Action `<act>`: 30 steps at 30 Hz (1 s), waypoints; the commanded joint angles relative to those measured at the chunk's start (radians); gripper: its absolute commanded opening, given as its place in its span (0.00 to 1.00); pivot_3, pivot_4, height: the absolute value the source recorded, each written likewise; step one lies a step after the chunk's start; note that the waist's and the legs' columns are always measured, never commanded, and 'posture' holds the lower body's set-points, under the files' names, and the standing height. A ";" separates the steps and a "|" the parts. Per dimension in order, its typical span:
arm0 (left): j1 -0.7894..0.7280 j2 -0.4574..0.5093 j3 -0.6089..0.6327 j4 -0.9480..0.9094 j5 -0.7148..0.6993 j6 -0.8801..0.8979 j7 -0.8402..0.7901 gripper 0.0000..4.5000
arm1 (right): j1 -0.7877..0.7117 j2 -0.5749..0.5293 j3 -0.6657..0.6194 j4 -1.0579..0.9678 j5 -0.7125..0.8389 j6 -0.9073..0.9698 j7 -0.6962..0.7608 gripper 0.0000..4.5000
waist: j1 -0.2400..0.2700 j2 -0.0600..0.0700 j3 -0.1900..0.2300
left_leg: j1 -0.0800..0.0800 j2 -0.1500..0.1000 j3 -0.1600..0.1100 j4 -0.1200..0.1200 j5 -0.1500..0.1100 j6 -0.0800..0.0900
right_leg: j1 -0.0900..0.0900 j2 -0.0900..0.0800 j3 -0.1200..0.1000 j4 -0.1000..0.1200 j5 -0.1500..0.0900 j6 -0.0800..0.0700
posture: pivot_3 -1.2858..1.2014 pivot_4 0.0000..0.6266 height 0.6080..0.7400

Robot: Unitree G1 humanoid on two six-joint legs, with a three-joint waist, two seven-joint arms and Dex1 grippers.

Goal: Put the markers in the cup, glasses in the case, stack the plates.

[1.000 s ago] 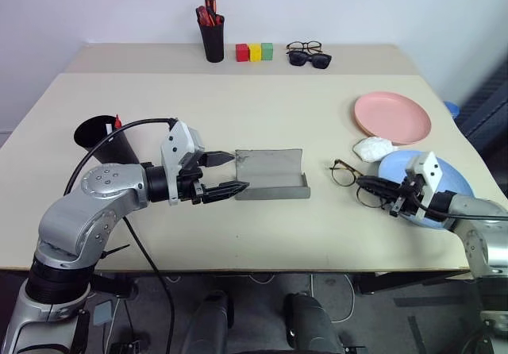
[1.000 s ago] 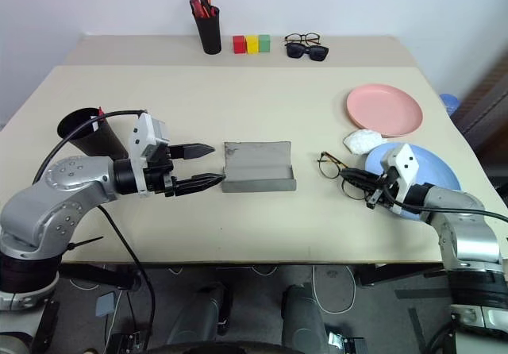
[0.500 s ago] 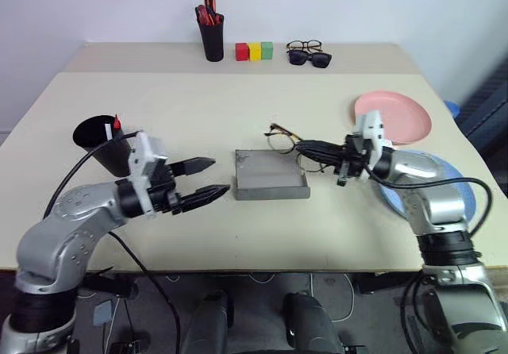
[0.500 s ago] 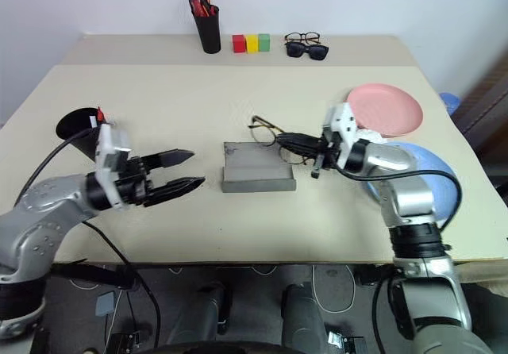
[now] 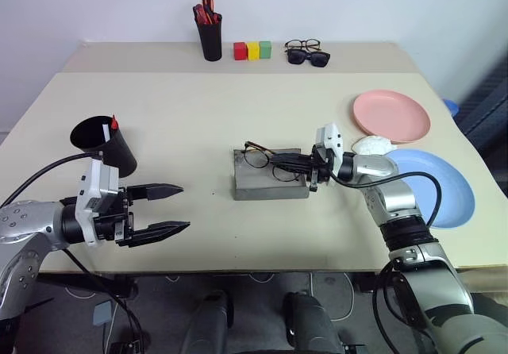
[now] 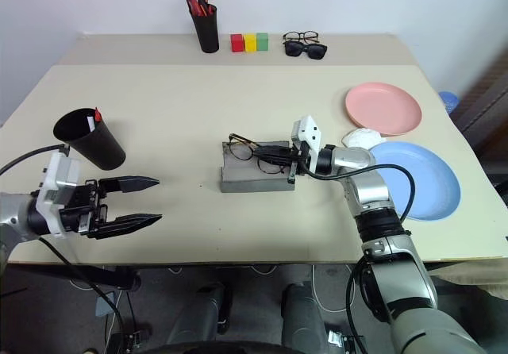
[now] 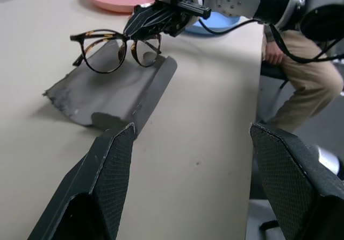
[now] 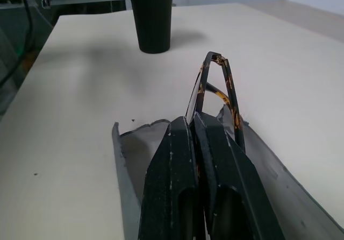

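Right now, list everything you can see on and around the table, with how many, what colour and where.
glasses: one, thin dark rims, held over the open case
case: one, grey, table centre
cup: one, black, left, markers inside
pink plate: one, right
blue plate: one, right, near edge
white lump: one, between the plates
pen holder: one, black, back table
blocks: three, red, yellow, green, back
spare glasses and sunglasses: two, dark, back
left tool: open, empty
right tool: shut on glasses
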 commanded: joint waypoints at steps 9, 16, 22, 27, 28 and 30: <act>-0.110 -0.015 0.003 0.048 -0.009 0.002 0.114 0.78 | -0.002 -0.047 -0.021 0.070 -0.046 -0.032 0.051 0.78 | 0.000 0.000 0.000 | 0.001 0.000 0.000 -0.002 0.001 -0.001 | -0.001 0.001 0.000 0.001 0.000 0.000 | 0.52 0.24 1.00; -0.385 -0.030 -0.207 0.231 0.187 -0.019 0.219 0.78 | 0.144 -0.177 -0.135 -0.186 0.016 0.069 -0.019 1.00 | 0.010 0.001 0.001 | 0.000 -0.001 0.000 -0.001 0.001 -0.001 | 0.001 0.001 0.000 0.001 0.000 0.001 | 0.52 0.24 1.00; -0.731 -0.177 -0.421 0.605 0.417 -0.153 0.260 0.66 | 0.505 -0.327 -0.356 -0.542 0.116 0.220 -0.107 1.00 | 0.029 0.000 0.000 | 0.000 -0.001 -0.001 -0.001 0.001 -0.001 | 0.002 0.001 -0.001 0.002 -0.001 0.003 | 0.52 0.24 1.00; -0.948 -0.298 -0.508 0.924 0.564 -0.289 0.294 0.15 | 0.763 -0.349 -0.528 -0.716 0.168 0.250 -0.149 1.00 | 0.027 -0.002 0.001 | 0.000 -0.001 0.001 0.000 0.001 -0.001 | 0.002 0.000 0.000 0.000 -0.001 0.003 | 0.52 0.24 1.00; -0.994 -0.326 -0.522 0.994 0.592 -0.319 0.304 0.03 | 0.809 -0.346 -0.560 -0.749 0.172 0.253 -0.163 1.00 | 0.029 -0.002 0.001 | 0.000 -0.001 0.001 0.000 0.001 -0.001 | 0.002 0.000 0.000 0.000 -0.001 0.003 | 0.52 0.24 1.00; -1.067 -0.368 -0.545 1.123 0.642 -0.380 0.316 0.01 | 0.869 -0.338 -0.595 -0.795 0.182 0.260 -0.188 1.00 | 0.027 -0.003 0.001 | -0.001 -0.001 0.000 0.001 0.001 -0.001 | 0.002 0.000 0.000 0.000 -0.003 0.005 | 0.52 0.24 1.00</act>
